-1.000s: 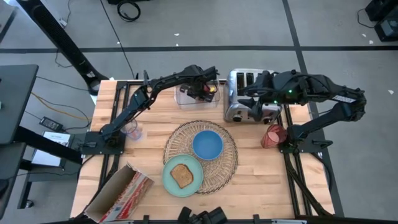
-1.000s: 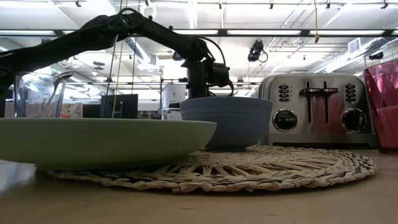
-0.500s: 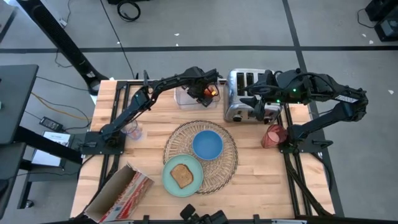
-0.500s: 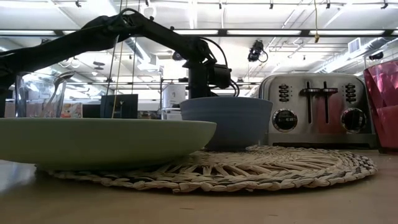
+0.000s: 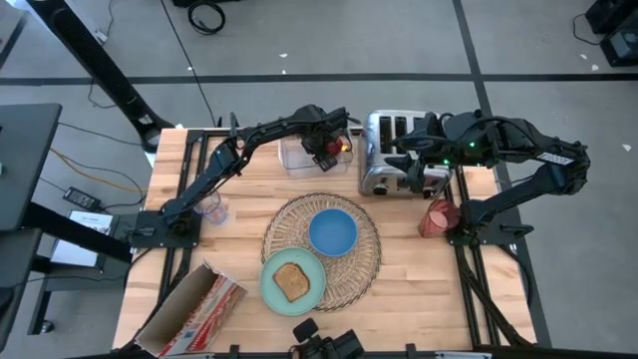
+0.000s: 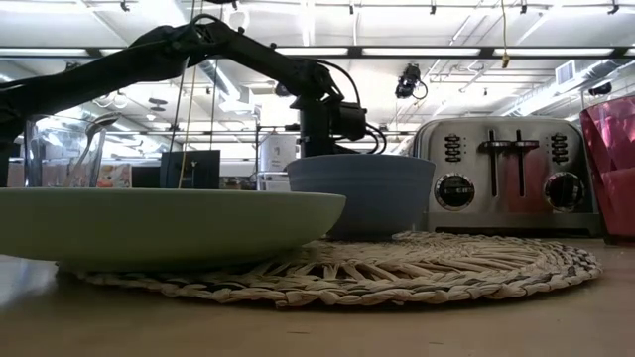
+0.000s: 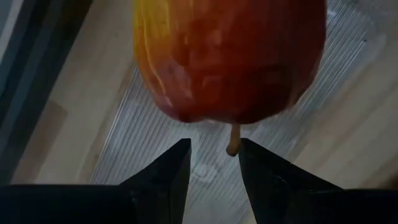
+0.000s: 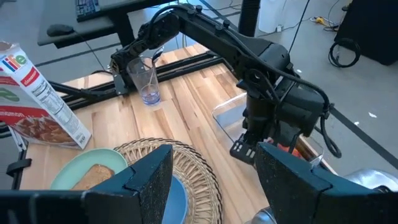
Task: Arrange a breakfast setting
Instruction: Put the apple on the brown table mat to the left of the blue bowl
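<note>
While the left gripper is open beside the red apple in the clear bin, the right gripper waits over the toaster. Its fingers stand apart, holding nothing.

Clearly a robotics lab or workshop: grey concrete floor with loose cables, rows of ceiling strip lights, wooden counter on black metal frame.

Item count, table top

Arms 2. Wicker placemat ×1, blue bowl ×1, mint-green plate ×1, toast slice ×1, red apple ×1, pink cup ×1, toaster ×1, clear bin ×1, clear glass ×1, cereal box ×1
</note>
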You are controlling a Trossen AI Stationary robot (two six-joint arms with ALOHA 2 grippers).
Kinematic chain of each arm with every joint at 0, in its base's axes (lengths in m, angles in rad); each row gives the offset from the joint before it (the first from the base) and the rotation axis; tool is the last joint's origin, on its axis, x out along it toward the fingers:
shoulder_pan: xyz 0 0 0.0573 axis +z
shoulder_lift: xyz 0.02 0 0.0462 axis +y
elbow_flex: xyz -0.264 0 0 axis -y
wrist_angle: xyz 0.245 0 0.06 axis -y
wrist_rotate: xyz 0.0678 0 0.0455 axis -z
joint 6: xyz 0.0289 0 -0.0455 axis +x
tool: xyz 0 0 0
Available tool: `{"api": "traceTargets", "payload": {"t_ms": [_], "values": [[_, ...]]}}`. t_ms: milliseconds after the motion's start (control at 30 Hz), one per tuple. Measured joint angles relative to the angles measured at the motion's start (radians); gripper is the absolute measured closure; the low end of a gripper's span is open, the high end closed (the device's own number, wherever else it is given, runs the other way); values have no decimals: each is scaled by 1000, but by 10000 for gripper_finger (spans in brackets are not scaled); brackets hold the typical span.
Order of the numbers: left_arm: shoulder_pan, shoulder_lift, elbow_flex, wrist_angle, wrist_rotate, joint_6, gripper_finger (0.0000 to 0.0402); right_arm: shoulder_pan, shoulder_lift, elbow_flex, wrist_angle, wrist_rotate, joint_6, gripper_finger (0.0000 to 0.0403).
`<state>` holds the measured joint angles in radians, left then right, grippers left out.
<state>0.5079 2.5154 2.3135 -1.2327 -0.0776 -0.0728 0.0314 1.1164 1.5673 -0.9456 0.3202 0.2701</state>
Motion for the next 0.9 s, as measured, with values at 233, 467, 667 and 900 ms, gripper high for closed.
{"api": "traceTargets", "payload": {"t_ms": [233,467,667,900], "values": [[5,0,0,40,49,43,257,0,0,0,1,3,23,169],[-2,0,0,81,47,59,257,0,0,0,32,3,44,169],[0,1,0,85,45,53,261,0,0,0,47,3,43,169],[-2,16,1,110,53,41,290,0,0,0,48,4,45,169]]}}
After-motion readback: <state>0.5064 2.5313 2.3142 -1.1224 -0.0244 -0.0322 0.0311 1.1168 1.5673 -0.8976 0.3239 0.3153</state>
